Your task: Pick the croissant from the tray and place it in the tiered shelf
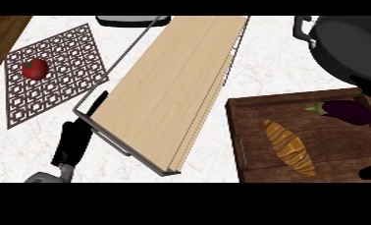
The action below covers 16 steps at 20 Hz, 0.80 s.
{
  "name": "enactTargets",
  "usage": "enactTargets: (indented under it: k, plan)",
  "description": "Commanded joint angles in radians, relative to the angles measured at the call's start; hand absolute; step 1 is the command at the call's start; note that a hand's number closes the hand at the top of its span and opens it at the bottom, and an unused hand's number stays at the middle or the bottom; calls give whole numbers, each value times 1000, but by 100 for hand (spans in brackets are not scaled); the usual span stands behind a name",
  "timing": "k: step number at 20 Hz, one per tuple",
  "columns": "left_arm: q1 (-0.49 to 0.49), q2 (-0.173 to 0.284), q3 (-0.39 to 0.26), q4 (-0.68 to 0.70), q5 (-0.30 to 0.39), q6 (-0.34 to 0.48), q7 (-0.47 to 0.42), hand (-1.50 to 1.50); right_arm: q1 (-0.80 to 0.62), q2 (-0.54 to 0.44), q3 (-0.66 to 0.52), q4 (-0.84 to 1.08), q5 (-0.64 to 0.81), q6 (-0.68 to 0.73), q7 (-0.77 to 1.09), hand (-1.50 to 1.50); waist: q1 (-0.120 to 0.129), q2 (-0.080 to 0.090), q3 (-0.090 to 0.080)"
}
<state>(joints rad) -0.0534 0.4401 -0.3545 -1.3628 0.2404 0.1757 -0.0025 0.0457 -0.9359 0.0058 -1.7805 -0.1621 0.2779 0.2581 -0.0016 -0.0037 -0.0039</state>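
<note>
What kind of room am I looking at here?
Most likely a kitchen: a white marble-patterned counter carries a dark wooden tray with a golden croissant and purple eggplant, beside a black cooking pot.

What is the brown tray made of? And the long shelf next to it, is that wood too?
The tray looks like dark stained wood: plank lines and grain show on its floor and rim. The tiered shelf seems to have pale, matte wooden boards with fine straight grain, held by a thin grey frame that looks like metal. The croissant lying in the tray looks like golden-brown baked pastry with darker ridges.
</note>
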Motion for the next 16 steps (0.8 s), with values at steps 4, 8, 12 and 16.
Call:
enactTargets:
  k: [4,8,12,16]
  plan:
    - [-19,-30,-22,2,-17,-4,8,0,-77,-145,145,-182,304,-28,344,-150,23,5,-1]
    - [-37,-10,6,19,-19,-29,33,0,-162,19,346,-279,417,-49,564,-150,24,6,2]
    - [6,-49,20,21,-40,-32,-10,0,-238,133,389,-212,418,54,646,-150,12,4,3]
    - [-18,-49,27,35,-60,-25,16,0,-327,274,501,-240,427,86,903,-150,12,4,3]
